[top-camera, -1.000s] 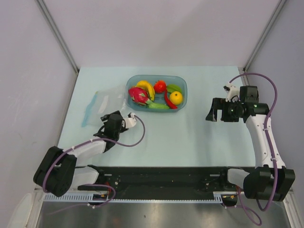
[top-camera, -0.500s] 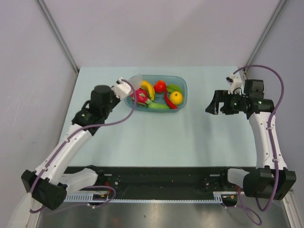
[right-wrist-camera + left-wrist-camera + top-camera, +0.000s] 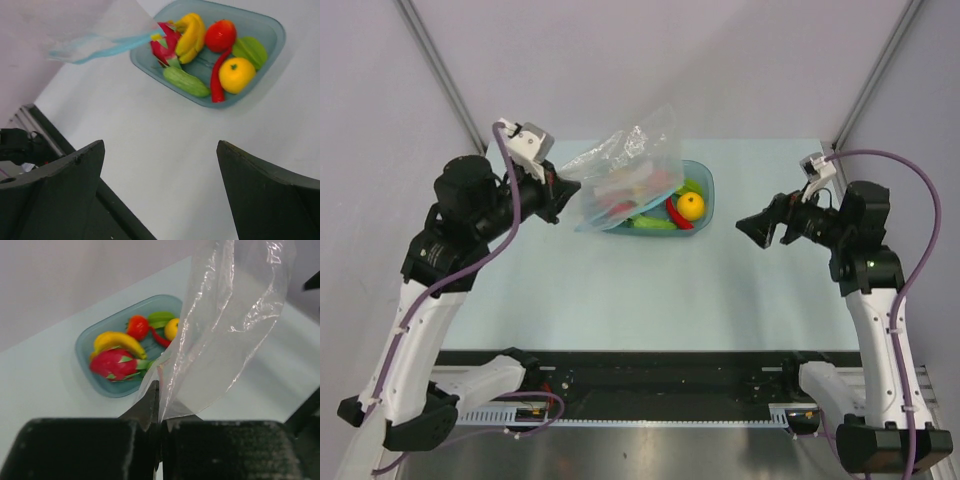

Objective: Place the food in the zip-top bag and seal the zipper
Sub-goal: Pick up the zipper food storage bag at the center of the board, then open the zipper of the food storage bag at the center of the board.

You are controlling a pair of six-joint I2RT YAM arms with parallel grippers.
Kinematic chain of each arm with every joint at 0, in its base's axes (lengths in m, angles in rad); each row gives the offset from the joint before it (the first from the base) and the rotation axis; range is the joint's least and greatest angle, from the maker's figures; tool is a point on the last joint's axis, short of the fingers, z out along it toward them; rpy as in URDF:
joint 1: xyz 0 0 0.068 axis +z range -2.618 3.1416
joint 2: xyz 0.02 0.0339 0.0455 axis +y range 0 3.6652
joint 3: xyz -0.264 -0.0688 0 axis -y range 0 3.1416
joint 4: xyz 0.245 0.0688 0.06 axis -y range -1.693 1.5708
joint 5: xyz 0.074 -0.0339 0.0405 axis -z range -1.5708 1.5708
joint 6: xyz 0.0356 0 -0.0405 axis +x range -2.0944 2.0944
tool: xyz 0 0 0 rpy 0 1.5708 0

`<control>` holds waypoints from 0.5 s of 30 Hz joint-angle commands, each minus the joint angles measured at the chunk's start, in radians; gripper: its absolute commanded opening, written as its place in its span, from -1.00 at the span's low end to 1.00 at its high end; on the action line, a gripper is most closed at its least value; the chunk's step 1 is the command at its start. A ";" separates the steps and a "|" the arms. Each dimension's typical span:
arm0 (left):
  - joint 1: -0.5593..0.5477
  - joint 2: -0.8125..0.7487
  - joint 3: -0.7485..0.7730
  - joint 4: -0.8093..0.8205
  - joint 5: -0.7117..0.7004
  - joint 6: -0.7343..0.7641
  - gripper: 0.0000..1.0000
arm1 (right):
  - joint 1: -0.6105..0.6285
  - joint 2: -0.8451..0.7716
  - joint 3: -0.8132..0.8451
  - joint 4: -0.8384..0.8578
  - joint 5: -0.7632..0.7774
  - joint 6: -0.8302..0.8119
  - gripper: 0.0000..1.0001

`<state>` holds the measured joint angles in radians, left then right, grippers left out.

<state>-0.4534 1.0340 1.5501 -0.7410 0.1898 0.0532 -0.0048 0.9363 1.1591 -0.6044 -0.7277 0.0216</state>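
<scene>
Tray (image 3: 281, 35) contents: dragon fruit (image 3: 162, 44), banana (image 3: 190, 32), tomato (image 3: 221, 35), starfruit (image 3: 250, 50), citrus (image 3: 236, 75), chili (image 3: 217, 82), green vegetable (image 3: 186, 81). Zip-top bag (image 3: 625, 165): aloft over tray's left end, pinched in left gripper (image 3: 159, 407). Right gripper (image 3: 752, 228): fingers apart, holding nothing, right of tray.
</scene>
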 commanded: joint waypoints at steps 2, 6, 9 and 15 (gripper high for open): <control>0.088 0.018 0.053 0.138 0.248 -0.345 -0.99 | 0.009 -0.073 -0.194 0.497 -0.202 0.487 0.99; 0.333 0.055 -0.052 0.341 0.541 -0.683 -0.99 | 0.067 -0.062 -0.346 0.877 -0.182 0.892 0.99; 0.399 0.067 -0.139 0.540 0.648 -0.884 -0.99 | 0.127 -0.010 -0.337 0.943 -0.135 0.969 1.00; 0.450 0.087 -0.189 0.716 0.688 -1.043 -0.99 | 0.347 0.102 -0.271 0.951 0.011 0.796 0.99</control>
<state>-0.0299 1.1320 1.3602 -0.2340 0.7689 -0.7799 0.2386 1.0019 0.8246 0.2119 -0.8230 0.8528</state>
